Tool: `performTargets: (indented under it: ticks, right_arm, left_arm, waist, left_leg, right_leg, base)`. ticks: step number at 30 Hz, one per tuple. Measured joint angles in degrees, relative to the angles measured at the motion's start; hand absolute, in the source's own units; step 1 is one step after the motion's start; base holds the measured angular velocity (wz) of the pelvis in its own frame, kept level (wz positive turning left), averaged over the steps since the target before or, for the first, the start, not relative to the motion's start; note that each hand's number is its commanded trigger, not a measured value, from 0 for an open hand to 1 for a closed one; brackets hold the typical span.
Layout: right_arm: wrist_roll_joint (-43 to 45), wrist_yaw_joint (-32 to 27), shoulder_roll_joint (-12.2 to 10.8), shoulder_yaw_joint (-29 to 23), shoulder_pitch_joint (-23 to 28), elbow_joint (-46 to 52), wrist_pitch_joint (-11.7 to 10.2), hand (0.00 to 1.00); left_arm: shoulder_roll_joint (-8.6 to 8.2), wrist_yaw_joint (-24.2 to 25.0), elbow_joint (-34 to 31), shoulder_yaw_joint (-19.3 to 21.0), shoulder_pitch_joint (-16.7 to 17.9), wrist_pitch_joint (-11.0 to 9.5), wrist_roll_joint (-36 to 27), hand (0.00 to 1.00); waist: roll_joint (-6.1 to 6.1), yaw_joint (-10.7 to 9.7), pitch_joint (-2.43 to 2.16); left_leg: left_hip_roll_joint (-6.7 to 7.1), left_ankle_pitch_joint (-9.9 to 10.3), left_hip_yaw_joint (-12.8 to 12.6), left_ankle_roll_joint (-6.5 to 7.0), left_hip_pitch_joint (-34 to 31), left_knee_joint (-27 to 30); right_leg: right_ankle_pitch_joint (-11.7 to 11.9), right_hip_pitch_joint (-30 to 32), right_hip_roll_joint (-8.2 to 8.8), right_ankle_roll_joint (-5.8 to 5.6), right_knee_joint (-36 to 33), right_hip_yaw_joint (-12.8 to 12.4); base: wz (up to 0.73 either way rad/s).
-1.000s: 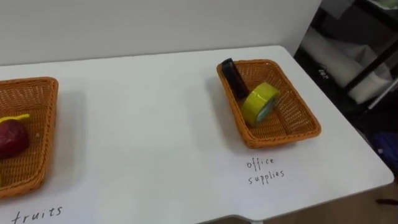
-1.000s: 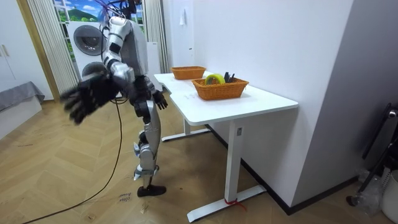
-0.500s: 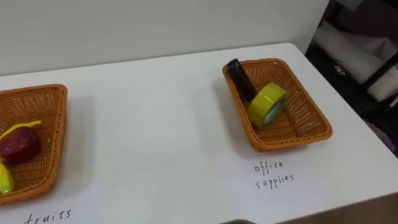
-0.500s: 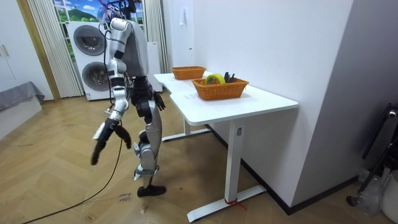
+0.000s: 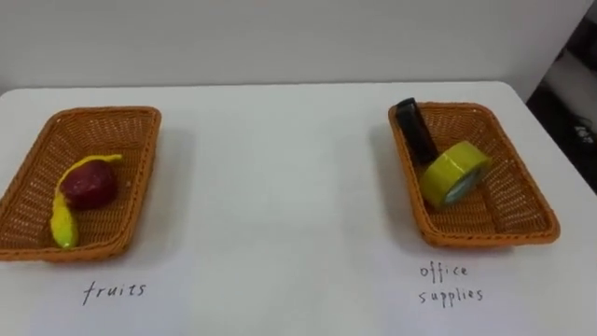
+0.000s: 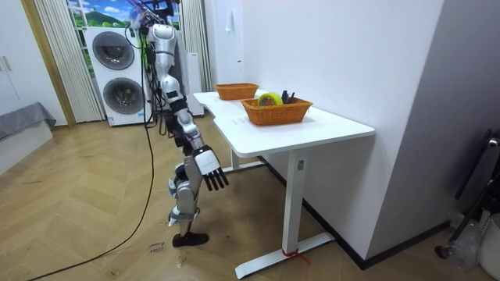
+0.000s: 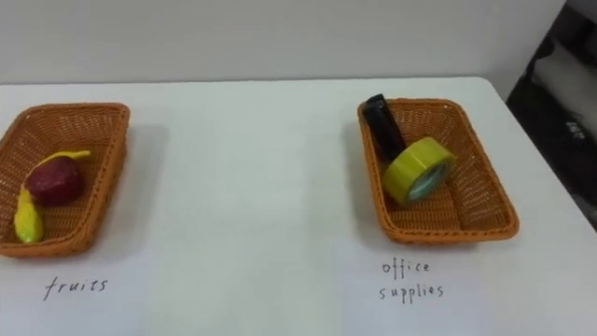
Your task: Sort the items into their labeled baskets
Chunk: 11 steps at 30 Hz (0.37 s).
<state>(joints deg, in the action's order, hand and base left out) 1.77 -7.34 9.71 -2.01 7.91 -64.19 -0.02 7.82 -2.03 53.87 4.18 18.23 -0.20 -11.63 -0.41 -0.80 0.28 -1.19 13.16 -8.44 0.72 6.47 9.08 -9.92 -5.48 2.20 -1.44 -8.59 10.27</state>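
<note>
Fruit (image 5: 90, 187) and tape (image 5: 451, 175) sit in labelled baskets (image 5: 485, 238) on the worktop (image 5: 280, 187), sorting seemingly done; right robot hand (image 6: 209, 168) hangs loose-fingered, empty, beside it.

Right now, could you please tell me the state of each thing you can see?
Fruits basket: upright, holds two fruits.
Red fruit: lying in that basket.
Yellow fruit: lying against the red fruit.
Office supplies basket: upright, holds two items.
Yellow tape roll: tilted on edge inside.
Black item: leaning on the far rim.
Right hand: hanging beside the table, fingers open, empty.
</note>
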Motion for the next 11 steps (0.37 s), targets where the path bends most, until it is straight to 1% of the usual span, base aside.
performTargets:
  ticks: [3, 4, 5, 7, 11]
  right_arm:
    - [0.7, 0.7, -0.1, 1.9, -0.3, 0.1, -0.1, 0.00]
    - [0.5, 0.9, -0.1, 2.4, 0.2, 0.0, -0.2, 0.00]
    - [0.5, 0.9, -0.2, 2.5, 0.2, -0.1, -0.2, 0.00]
    - [-1.1, 0.9, -0.5, 2.4, 0.5, -0.2, -0.2, 0.00]
    - [-4.3, 1.0, -0.9, 2.4, 1.3, -0.2, -0.1, 0.00]
  left_arm:
    - [-0.14, -0.3, 0.5, 0.1, -0.2, 0.0, 0.3, 0.00]
    - [-0.03, -0.4, 1.4, 0.3, -0.5, 0.0, 1.0, 0.00]
    - [-0.01, -0.7, 1.6, 0.3, -0.6, 0.0, 1.1, 0.00]
    - [-0.02, -1.7, 2.0, 0.3, -0.2, 0.3, 1.1, 0.00]
    - [-0.02, -3.1, 2.3, 0.4, 0.3, 0.9, 1.2, 0.00]
  waist:
    - [0.03, 1.6, 0.02]
    - [-0.20, 1.6, 0.03]
    - [-0.21, 1.5, 0.15]
    - [-0.28, 1.6, 0.12]
    - [-0.33, 1.5, 0.26]
  left_leg:
    - [-0.03, 0.1, 0.3, -0.11, -0.5, 0.0]
    - [0.00, 0.1, 0.8, -0.11, -0.8, 0.2]
    - [0.00, 0.1, 0.9, -0.11, -0.8, 0.3]
    - [0.01, 0.1, 0.9, -0.11, -0.2, 0.3]
    - [0.00, 0.1, 0.8, -0.11, 0.9, 0.2]
  right_leg:
    - [-0.1, 0.4, -0.06, 0.13, 0.1, 0.3]
    - [-0.1, 0.0, 0.02, 0.13, 0.1, 0.9]
    - [-0.1, -0.1, 0.05, 0.13, 0.1, 1.0]
    - [-0.1, -0.5, 0.07, 0.13, 0.1, 1.1]
    - [-0.1, -1.9, 0.14, 0.07, 0.1, 1.3]
  base:
    - [0.04]
    - [0.16]
    - [0.14]
    - [0.02]
    - [0.03]
